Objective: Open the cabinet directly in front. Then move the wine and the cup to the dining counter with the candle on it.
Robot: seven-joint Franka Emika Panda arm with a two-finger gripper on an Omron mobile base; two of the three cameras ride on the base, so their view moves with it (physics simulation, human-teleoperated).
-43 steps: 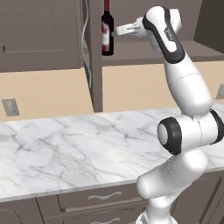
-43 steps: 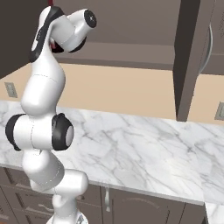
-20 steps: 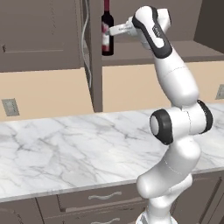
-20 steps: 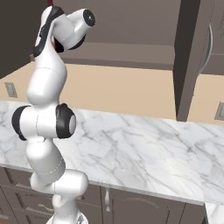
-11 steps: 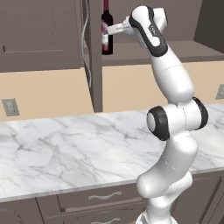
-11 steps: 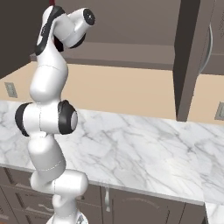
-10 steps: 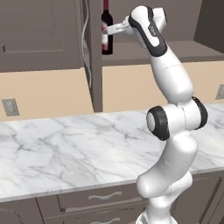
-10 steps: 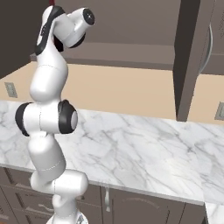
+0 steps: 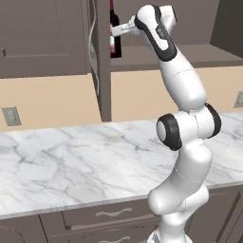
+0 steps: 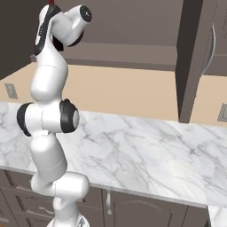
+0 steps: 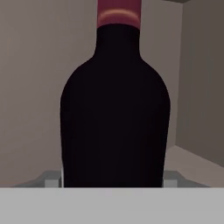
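The cabinet [image 9: 190, 54] stands open, one door edge-on [image 9: 104, 71] with its long silver handle, the other swung out at the right [image 10: 195, 57]. The wine [image 9: 115, 49] stands upright on the cabinet's shelf, a dark bottle with a red neck. My gripper [image 9: 115, 33] reaches in from the right at the bottle's body. In the hand view the wine [image 11: 114, 113] sits between my gripper [image 11: 114, 179], and the fingertips [image 11: 52, 180] rest against its two sides. The cup and the dining counter are out of view.
A long marble worktop [image 9: 71, 161] runs below the cabinet, with a beige backsplash [image 9: 52, 99] and a wall outlet [image 9: 10, 116]. Dark drawers with short handles [image 9: 111, 213] sit under it. The open doors jut out over the worktop.
The hand has pushed left up to the bottle while the elbow swung round. The fingers have closed in from wide open onto the bottle's sides.
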